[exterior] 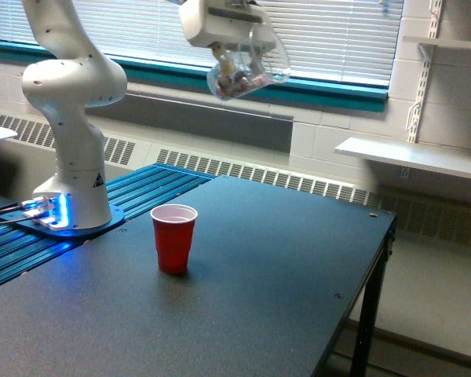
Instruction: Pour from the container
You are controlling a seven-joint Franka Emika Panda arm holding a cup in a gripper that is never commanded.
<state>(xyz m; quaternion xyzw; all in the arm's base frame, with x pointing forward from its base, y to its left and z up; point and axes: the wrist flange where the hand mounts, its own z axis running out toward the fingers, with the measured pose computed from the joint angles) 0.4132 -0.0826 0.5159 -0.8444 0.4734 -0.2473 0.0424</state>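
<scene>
High above dark table [282, 267], container [247, 69] in end effector [234, 56].

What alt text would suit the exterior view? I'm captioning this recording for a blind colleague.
A white robot arm's gripper holds a clear glass mug-like jar of small pinkish bits, tilted, high above a dark table. Below it, towards the exterior view's left, an upright red plastic cup with a white interior stands on the table.

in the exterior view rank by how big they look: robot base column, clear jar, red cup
1. Robot base column, clearly largest.
2. Clear jar in the hand, looking wider than the cup.
3. Red cup, smallest.
</scene>
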